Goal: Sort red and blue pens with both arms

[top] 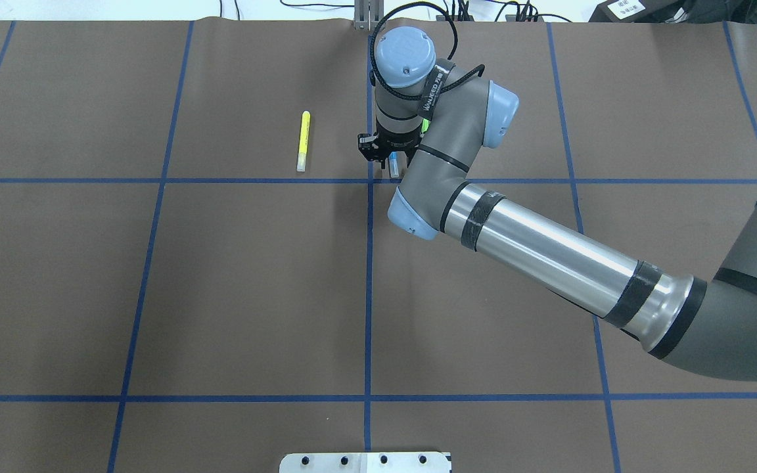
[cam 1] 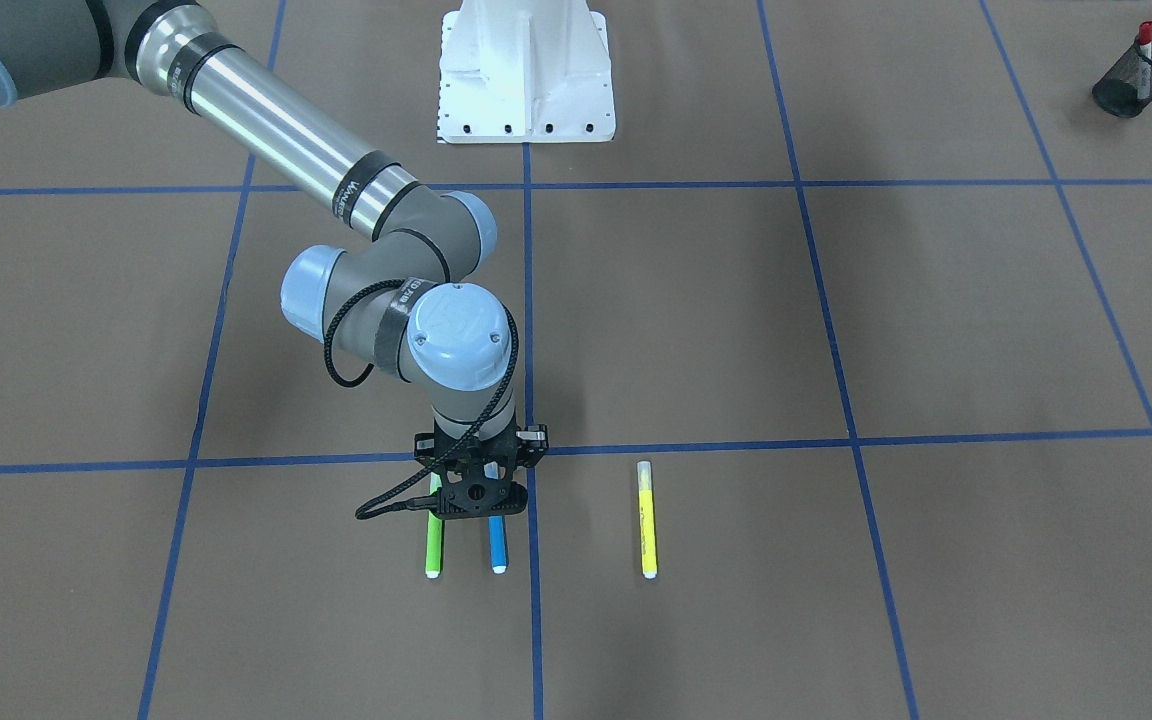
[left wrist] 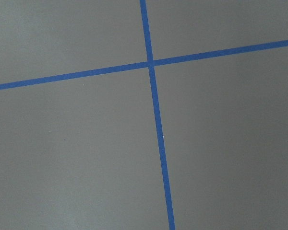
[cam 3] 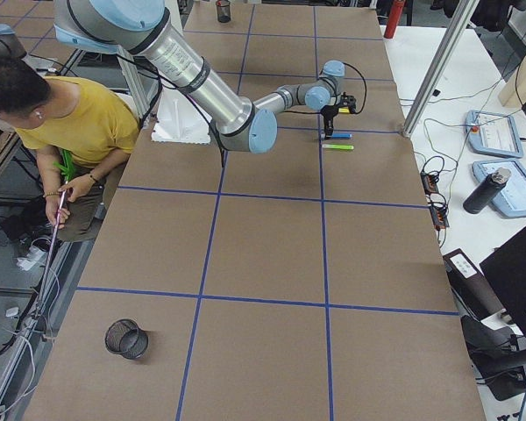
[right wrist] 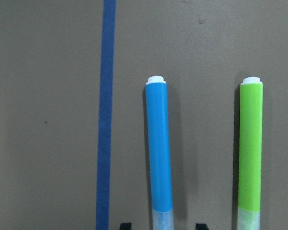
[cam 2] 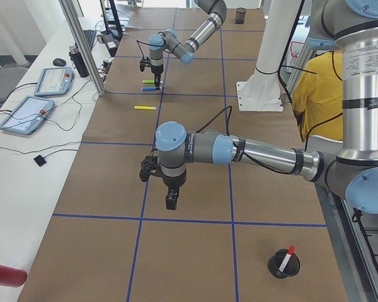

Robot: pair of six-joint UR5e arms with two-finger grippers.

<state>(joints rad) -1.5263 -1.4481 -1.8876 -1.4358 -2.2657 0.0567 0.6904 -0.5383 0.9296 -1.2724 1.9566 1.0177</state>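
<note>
The blue pen [right wrist: 159, 148] lies flat on the brown table, white tip toward the far edge, beside a green marker [right wrist: 250, 143]. My right gripper [cam 1: 481, 505] hangs straight over the blue pen's capped end, open. Its two fingertips [right wrist: 126, 225] stand on either side of the translucent cap. In the front view the blue pen [cam 1: 498, 545] sticks out below the gripper. The red pen [cam 1: 1144, 45] stands in a black mesh cup [cam 1: 1126, 85] on the robot's left side. My left gripper [cam 2: 171, 201] hovers over bare table; I cannot tell whether it is open or shut.
A yellow marker [cam 1: 647, 520] lies a little way from the blue pen, toward the robot's left. A second mesh cup [cam 3: 127, 338] stands on the robot's right side. A person in a yellow shirt [cam 3: 88, 123] sits beside the white robot base [cam 1: 526, 70].
</note>
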